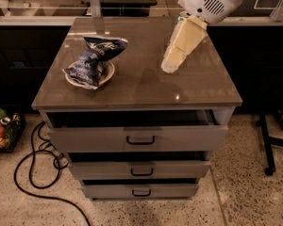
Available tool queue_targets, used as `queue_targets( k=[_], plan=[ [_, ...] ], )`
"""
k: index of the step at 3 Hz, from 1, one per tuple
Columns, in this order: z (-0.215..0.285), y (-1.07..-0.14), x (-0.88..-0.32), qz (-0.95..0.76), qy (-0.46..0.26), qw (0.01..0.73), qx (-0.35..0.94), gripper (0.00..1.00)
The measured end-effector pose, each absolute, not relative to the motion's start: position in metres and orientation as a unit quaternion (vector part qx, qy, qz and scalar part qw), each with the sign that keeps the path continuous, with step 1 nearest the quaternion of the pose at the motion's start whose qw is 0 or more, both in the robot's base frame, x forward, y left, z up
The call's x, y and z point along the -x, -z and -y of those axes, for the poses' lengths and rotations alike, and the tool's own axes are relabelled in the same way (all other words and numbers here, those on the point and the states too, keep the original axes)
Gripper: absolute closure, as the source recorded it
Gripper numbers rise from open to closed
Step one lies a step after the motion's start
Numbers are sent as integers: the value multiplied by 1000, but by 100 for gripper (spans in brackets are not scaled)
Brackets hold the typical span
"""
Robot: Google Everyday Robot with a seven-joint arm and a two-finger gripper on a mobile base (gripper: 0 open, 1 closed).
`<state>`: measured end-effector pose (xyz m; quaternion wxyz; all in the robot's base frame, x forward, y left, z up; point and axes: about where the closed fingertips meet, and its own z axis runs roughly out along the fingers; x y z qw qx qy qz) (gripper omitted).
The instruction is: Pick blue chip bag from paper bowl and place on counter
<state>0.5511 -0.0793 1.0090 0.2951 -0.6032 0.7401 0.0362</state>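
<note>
The blue chip bag (92, 59) lies crumpled in the paper bowl (110, 72) on the left part of the counter (146, 86). It stands higher than the bowl's rim and hangs over its left side. My gripper (171, 67) points down over the middle-right of the counter, to the right of the bowl and well apart from the bag. It holds nothing that I can see. My white arm housing (210, 1) is above it at the top right.
The cabinet's top drawer (139, 138) is pulled out a little, with two more drawers below. A black cable (33, 173) and a basket of items (2, 131) lie on the floor at the left. A black stand leg (266, 145) is at the right.
</note>
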Motion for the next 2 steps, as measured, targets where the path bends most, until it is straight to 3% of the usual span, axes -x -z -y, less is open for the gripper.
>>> queue_targets(
  k=[2],
  plan=[
    [67,-1009,-557,-739,-18,279,613,0]
  ],
)
